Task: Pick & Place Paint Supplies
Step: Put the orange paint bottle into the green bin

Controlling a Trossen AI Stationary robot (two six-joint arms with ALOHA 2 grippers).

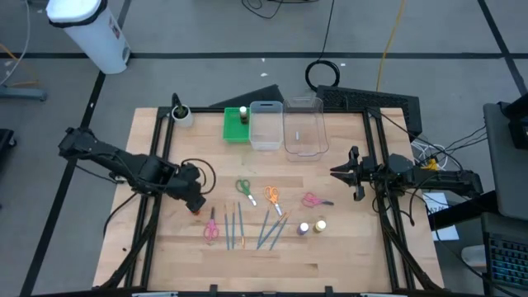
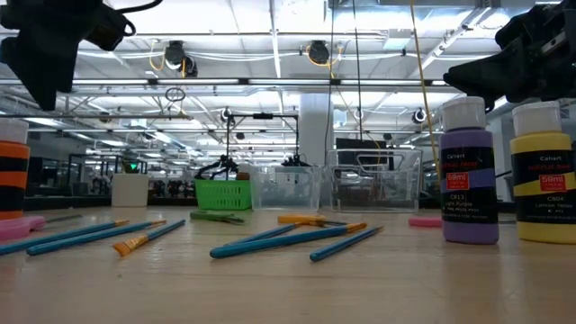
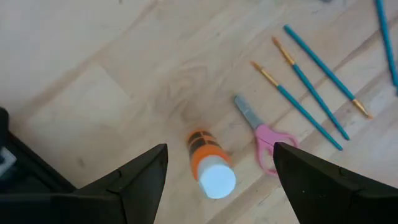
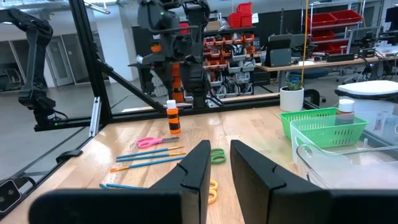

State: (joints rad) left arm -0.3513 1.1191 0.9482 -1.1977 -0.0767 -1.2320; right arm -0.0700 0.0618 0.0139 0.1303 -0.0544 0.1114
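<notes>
Directly below the left gripper, whose fingers are spread wide, an orange paint bottle stands beside pink scissors; light, rigid and probably slick, best gripped round its body.

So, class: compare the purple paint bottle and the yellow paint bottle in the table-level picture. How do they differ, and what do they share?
The purple paint bottle holds purple paint and its black label band reads C813; the yellow paint bottle holds yellow paint and reads C804. The purple one's cap sits a little higher in the picture than the yellow one's. The purple one stands to the left, the yellow one at the right edge. Both stand upright on the table, with white caps and the same shape.
</notes>
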